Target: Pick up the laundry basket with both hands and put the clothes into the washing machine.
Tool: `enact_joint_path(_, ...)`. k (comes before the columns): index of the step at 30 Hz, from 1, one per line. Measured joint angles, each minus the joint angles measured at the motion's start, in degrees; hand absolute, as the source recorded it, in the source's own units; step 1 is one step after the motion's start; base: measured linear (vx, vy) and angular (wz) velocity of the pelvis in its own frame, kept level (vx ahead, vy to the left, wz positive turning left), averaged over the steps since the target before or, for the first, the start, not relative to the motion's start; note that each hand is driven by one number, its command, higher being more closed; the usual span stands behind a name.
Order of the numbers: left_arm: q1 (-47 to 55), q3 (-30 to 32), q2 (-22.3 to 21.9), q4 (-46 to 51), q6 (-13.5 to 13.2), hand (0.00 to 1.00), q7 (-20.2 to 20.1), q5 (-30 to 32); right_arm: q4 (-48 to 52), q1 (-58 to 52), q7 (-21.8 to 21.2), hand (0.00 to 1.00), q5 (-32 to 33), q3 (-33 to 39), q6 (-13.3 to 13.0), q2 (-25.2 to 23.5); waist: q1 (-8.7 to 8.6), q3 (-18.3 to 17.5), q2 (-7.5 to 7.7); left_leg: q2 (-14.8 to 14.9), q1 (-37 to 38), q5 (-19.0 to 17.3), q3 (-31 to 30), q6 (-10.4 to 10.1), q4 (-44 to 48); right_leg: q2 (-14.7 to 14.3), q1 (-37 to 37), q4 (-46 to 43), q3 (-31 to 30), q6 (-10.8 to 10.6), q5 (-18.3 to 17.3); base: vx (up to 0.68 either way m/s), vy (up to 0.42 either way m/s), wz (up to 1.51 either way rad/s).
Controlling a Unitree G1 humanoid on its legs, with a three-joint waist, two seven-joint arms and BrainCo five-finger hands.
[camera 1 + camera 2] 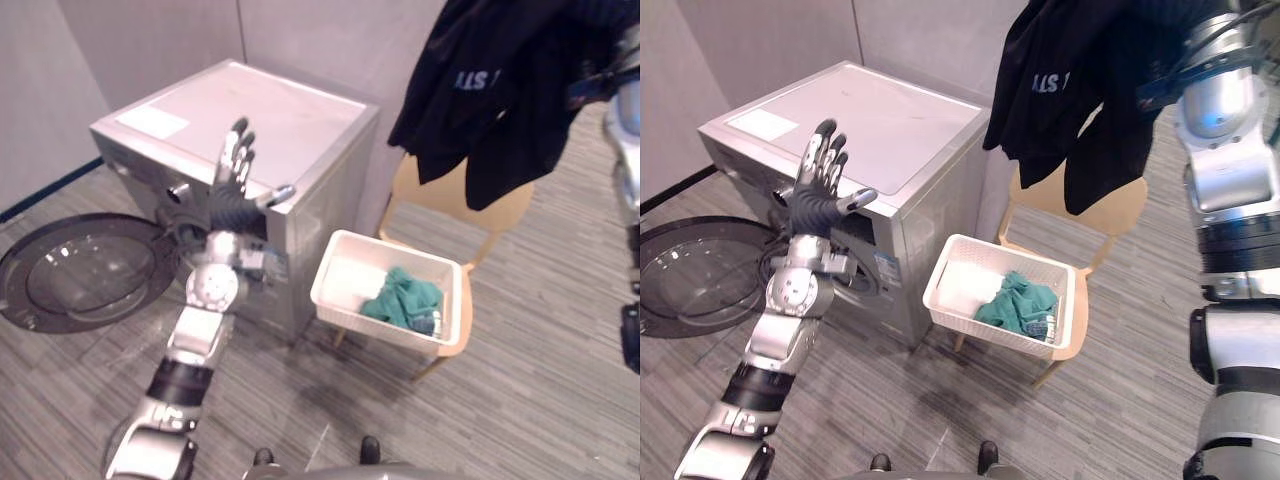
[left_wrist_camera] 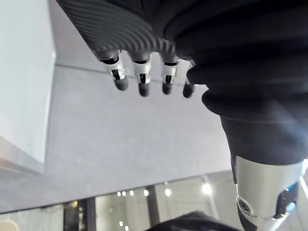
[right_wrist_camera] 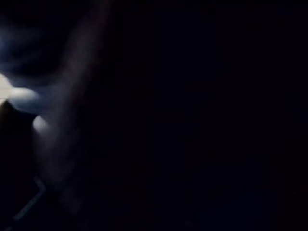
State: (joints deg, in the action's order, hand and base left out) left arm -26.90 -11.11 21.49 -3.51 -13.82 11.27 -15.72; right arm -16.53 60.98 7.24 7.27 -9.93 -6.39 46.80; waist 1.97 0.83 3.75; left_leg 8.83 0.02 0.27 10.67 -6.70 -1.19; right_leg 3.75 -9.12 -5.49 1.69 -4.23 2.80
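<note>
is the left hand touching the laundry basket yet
Apart. The left eye view shows the left hand raised open in front of the washing machine, well clear of the laundry basket, which sits on the chair beside the machine.

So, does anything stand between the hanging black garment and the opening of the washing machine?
Yes: the open left hand and its arm stand before the washing machine's opening. Its door is swung aside. The black garment hangs above the chair.
</note>
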Motion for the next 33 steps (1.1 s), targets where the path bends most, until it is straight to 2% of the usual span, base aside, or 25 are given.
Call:
enact_joint_path(1, -1.5, -0.5, 0.0, -1.5, 0.0, 0.00, 0.0, 0.0, 0.0, 0.0, 0.0, 1.00, 0.0, -0.2, 0.0, -0.6, -0.17, -0.1, 0.01, 0.0, 0.0, 0.0, 0.2, 0.0, 0.0, 0.0, 0.0, 0.2, -0.2, 0.0, 0.2, -0.02, 0.009, -0.14)
enact_joint_path(2, -3.8, -1.3, 0.1, -4.0, 0.0, 0.00, 0.0, -0.3, 0.0, 0.0, -0.1, 1.00, 0.2, -1.0, 0.0, -1.7, -1.10, -0.6, -0.07, -0.1, -0.1, 0.0, 0.4, 0.0, -0.1, 0.0, 0.0, 0.9, -0.4, 0.0, 0.6, -0.01, 0.007, -0.10)
enact_joint_path(7, -12.6, -6.3, 0.5, -13.8, 0.2, 0.00, -0.2, -2.8, 0.0, 0.0, -1.1, 1.00, 1.5, -3.6, 0.1, -4.2, -2.58, -0.6, -0.08, 0.0, 0.5, 0.0, 0.9, 0.0, -0.2, -0.3, 0.2, 0.9, -1.0, 0.0, 0.7, 0.00, 0.000, -0.06)
enact_joint_path(12, -20.8, -11.3, 1.5, -21.3, 1.1, 0.00, -1.9, -6.3, -0.6, 0.6, -1.4, 1.00, 3.0, -6.3, 0.2, -6.4, -2.96, -0.6, -0.11, 0.0, 1.2, 0.0, 1.7, 0.0, -0.6, -0.5, 0.3, 0.9, -1.8, 0.0, 0.7, 0.01, 0.002, -0.08)
enact_joint_path(16, -25.1, -13.7, 1.7, -26.3, 2.2, 0.00, -3.8, -7.1, -5.4, 3.9, -2.1, 1.00, 4.1, -7.2, 0.4, -9.7, -4.23, -0.7, -0.22, 0.0, 1.4, 0.0, 1.9, 0.0, -0.7, -0.6, 0.3, 0.8, -2.0, 0.0, 0.7, 0.00, 0.002, -0.02)
enact_joint_path(22, -30.0, -18.4, 0.1, -30.5, 2.7, 0.00, -4.0, -7.2, -7.5, 5.1, -2.2, 1.00, 5.8, -9.1, 0.5, -10.9, -4.31, -0.8, -0.43, 0.0, 1.5, 0.0, 1.9, 0.0, -0.7, -0.6, 0.3, 0.6, -2.1, 0.0, 0.7, 0.00, 0.000, 0.00)
enact_joint_path(25, -31.2, -19.8, -1.5, -31.9, 2.8, 0.00, -4.9, -7.3, -9.0, 6.5, -2.3, 1.00, 7.3, -9.3, 0.5, -12.8, -4.73, -1.1, -1.06, -0.1, 1.5, 0.0, 1.9, 0.0, -0.6, -0.5, 0.3, 0.6, -2.2, 0.0, 0.7, 0.00, 0.000, 0.00)
enact_joint_path(30, -34.6, -23.0, -3.9, -35.1, 3.5, 0.00, -5.2, -7.3, -9.4, 8.6, -2.3, 1.00, 9.1, -10.9, 0.6, -12.8, -4.84, -1.1, -2.27, 0.0, 1.6, 0.0, 2.0, 0.0, -0.6, -0.5, 0.3, 0.5, -2.2, 0.0, 0.7, 0.00, 0.000, 0.00)
enact_joint_path(33, -36.2, -23.9, -5.2, -35.4, 3.6, 0.00, -5.1, -7.3, -9.4, 8.6, -2.3, 1.00, 10.4, -10.9, 0.6, -13.1, -4.97, -1.1, -2.44, 0.0, 1.6, 0.0, 2.1, 0.0, -0.6, -0.6, 0.3, 0.5, -2.4, 0.0, 0.7, 0.00, 0.001, -0.01)
